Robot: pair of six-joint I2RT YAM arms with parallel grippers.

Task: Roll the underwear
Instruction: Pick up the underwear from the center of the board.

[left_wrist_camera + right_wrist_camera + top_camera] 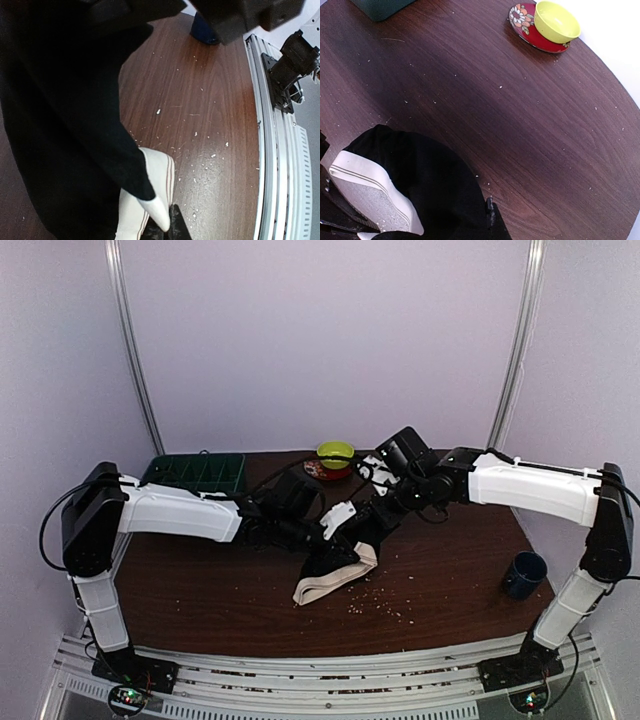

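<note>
The plain black underwear [338,558] with one white band [335,586] hangs between my two grippers at the table's middle, its lower end on the wood. My left gripper [333,527] holds its left side and my right gripper [385,505] its upper right side. In the left wrist view the black fabric [60,150] and white band [152,190] drape over my left gripper [167,226], with one dark fingertip [178,227] showing. In the right wrist view the fabric [425,185] lies to the left of my right gripper's fingertips. The strapped garment is out of view.
A green tray [195,472] stands at the back left. A yellow-green bowl [335,452] sits on a red plate [526,29] at the back middle. A blue mug [523,575] stands at the right edge. White crumbs [375,602] lie on the wood.
</note>
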